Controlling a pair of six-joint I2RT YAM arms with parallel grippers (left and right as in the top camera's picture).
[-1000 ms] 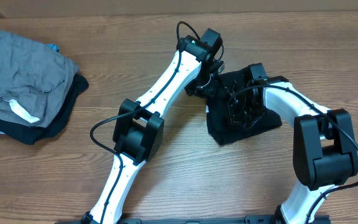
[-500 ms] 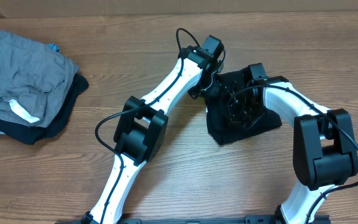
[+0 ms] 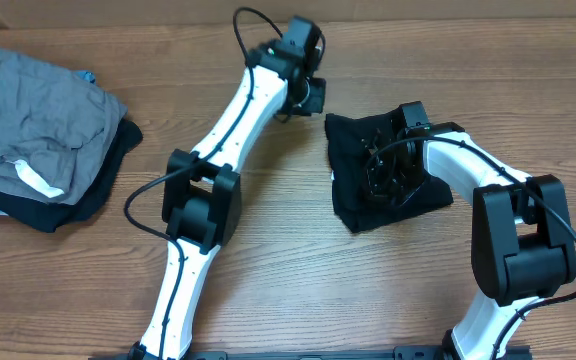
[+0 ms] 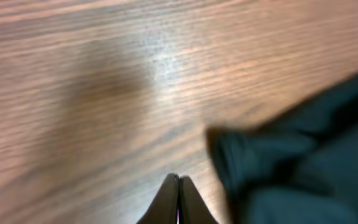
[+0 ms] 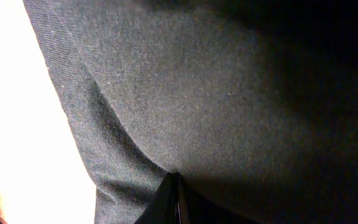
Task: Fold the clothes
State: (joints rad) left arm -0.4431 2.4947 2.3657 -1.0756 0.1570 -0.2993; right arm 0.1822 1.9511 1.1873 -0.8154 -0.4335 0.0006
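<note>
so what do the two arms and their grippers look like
Both arms have slim white links, the left arm and right arm alike, joined by boxy black joint housings. Thin black cables loop outside them. The left gripper and right gripper end in narrow black tapered fingers.

Left hand (image 3: 310,97) is now off the black T-shirt (image 3: 353,175), drawn back up and to the left. Bare table (image 3: 308,150) shows between them, where half a second ago the hand sat against the shirt's upper left edge. The left arm's elbow (image 3: 200,195) has shifted left as well. The shirt's upper left corner, covered before, now lies exposed.
</note>
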